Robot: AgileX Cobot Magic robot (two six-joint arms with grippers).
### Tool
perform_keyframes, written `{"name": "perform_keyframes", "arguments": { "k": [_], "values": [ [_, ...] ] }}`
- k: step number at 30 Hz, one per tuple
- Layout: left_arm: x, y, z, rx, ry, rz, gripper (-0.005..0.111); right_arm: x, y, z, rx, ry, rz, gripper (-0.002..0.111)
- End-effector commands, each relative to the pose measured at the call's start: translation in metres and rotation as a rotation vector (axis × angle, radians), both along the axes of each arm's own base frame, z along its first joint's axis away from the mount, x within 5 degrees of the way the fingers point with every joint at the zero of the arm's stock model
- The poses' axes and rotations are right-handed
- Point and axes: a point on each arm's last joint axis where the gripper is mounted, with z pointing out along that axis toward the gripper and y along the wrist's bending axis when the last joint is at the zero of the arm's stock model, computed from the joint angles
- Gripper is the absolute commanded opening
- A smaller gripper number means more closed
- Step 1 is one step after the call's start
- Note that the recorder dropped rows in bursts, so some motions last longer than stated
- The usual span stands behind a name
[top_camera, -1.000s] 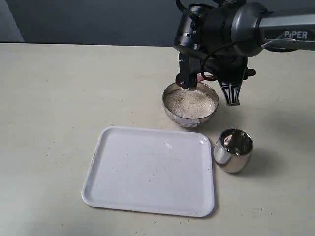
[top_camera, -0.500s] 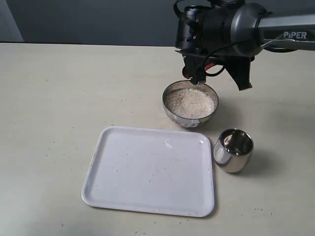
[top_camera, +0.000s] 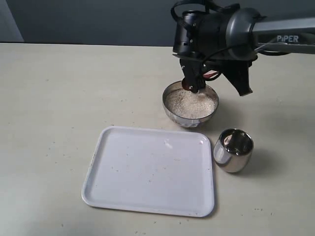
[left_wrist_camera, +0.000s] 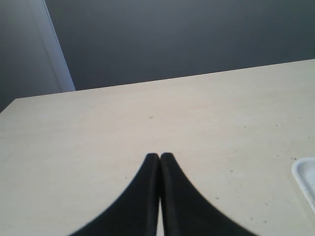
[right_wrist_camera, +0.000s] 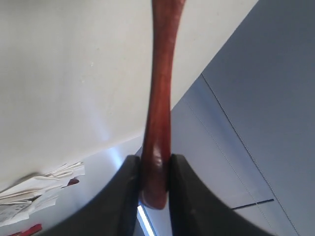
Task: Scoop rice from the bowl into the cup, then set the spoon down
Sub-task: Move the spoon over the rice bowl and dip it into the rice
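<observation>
The steel bowl (top_camera: 170, 109), heaped with white rice (top_camera: 191, 103), stands behind the tray. Further forward, to its right, the small steel cup (top_camera: 233, 150) stands upright. My right gripper (top_camera: 193, 80) hangs over the bowl's far rim, pointing down at the rice. In the right wrist view this gripper (right_wrist_camera: 155, 166) is shut on the end of the reddish-brown spoon (right_wrist_camera: 160, 93), whose scoop end is out of frame. In the exterior view the wrist hides most of the spoon. My left gripper (left_wrist_camera: 159, 156) is shut on nothing above bare table.
A white rectangular tray (top_camera: 150, 169) lies in front of the bowl, to the left of the cup; its corner (left_wrist_camera: 306, 177) shows in the left wrist view. The dark right arm (top_camera: 256, 29) reaches in from the upper right. A grey wall backs the table.
The right wrist has rolled above the bowl. Its tip lifted from the rice's far edge, then came back down. Bowl, cup and tray have not moved.
</observation>
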Motion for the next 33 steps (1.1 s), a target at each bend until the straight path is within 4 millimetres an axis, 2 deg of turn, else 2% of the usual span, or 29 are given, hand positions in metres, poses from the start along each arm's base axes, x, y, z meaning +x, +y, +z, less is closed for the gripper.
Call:
{"name": "perform_keyframes", "arguments": {
  "k": [1,17,22,28,33],
  "values": [
    [0.0,0.0,0.002,-0.007,-0.009,-0.003,0.001,0.003,0.001,-0.02,-0.043,0.04,0.002,0.0],
    [0.0,0.0,0.002,-0.007,-0.009,-0.005,0.001,0.009,0.003,-0.033,-0.123,0.025,0.044,0.0],
    [0.0,0.0,0.002,-0.007,-0.009,-0.005,0.001,0.004,0.011,-0.037,-0.144,0.038,0.08,0.0],
    [-0.001,-0.001,0.002,-0.007,-0.009,-0.012,0.001,-0.005,0.022,-0.051,-0.158,0.092,0.104,0.0],
    [-0.001,-0.001,0.002,-0.007,-0.009,-0.024,0.001,-0.008,0.023,-0.046,-0.135,0.103,0.099,0.0]
  ]
}}
